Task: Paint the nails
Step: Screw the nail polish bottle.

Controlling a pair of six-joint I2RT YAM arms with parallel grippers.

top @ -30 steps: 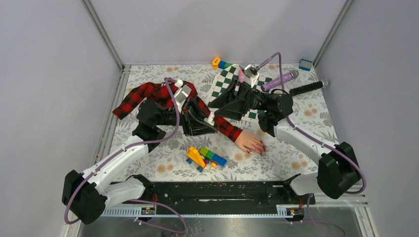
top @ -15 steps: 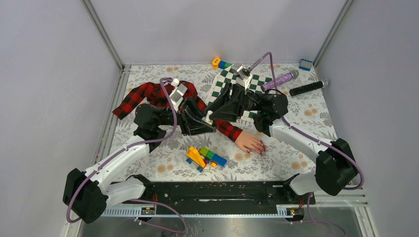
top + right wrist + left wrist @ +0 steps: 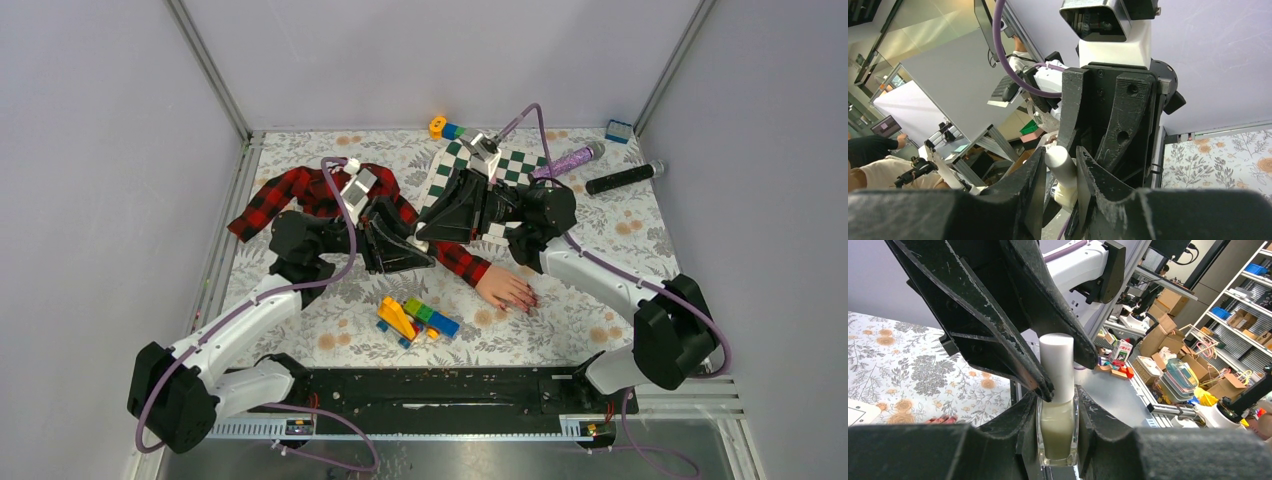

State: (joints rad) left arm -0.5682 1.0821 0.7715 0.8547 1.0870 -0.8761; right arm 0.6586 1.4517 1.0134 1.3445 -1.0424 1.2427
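Observation:
My left gripper is shut on a small pale nail polish bottle, which it holds upright above the plaid sleeve. The bottle's white cap sticks up between the black fingers of the right gripper. In the right wrist view, my right gripper has both jaws against the cap. From above, the two grippers meet at the bottle. The pale mannequin hand lies flat to the right, its dark-red nails toward the front; its red fingertips also show low in the left wrist view.
A pile of coloured toy bricks lies just in front of the sleeve. A green-white checkered cloth lies behind the right gripper. A purple cylinder, a black cylinder, a blue block and an orange-blue brick sit along the back.
The right gripper has moved left to the bottle and its jaws have narrowed onto the white cap. The left gripper still holds the bottle in about the same place.

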